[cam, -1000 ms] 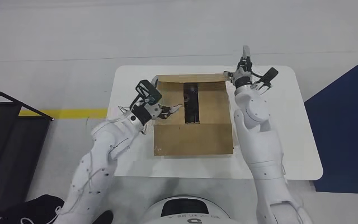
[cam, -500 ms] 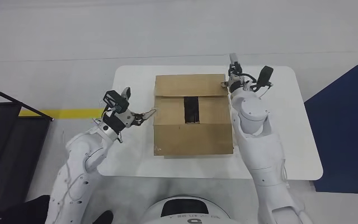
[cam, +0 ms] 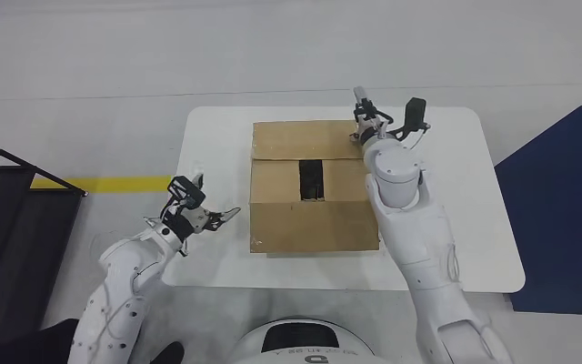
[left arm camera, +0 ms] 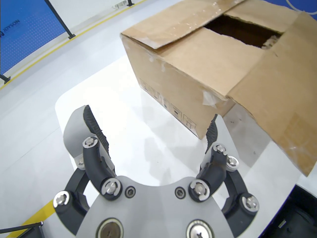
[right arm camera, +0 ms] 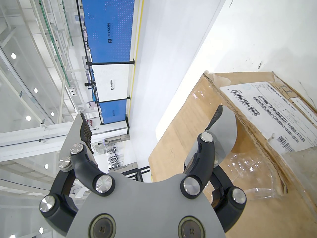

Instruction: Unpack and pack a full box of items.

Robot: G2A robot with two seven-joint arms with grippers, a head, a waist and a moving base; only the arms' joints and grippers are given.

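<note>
A brown cardboard box [cam: 314, 196] stands in the middle of the white table [cam: 455, 227]. Its top flaps, except the near one folded outward, lie nearly closed, leaving a dark slot [cam: 311, 179] between them. My left gripper [cam: 218, 218] hovers open over the table to the left of the box, apart from it; its own view shows the open left gripper [left arm camera: 149, 115] facing the box [left arm camera: 210, 58]. My right gripper [cam: 361, 114] is open at the box's far right corner. In its wrist view the right gripper [right arm camera: 151, 116] has one finger [right arm camera: 224, 122] against the folded-down far flap [right arm camera: 198, 130].
A white shipping label [right arm camera: 272, 110] is stuck on the box's right side. A black frame [cam: 36, 182] stands on the floor to the left and a blue panel [cam: 546, 200] to the right. Bare table lies on both sides of the box.
My left gripper has pulled back from the box top, leftward and toward the table's near edge. My right gripper has shifted left onto the box's far right corner, and the far flap has come down.
</note>
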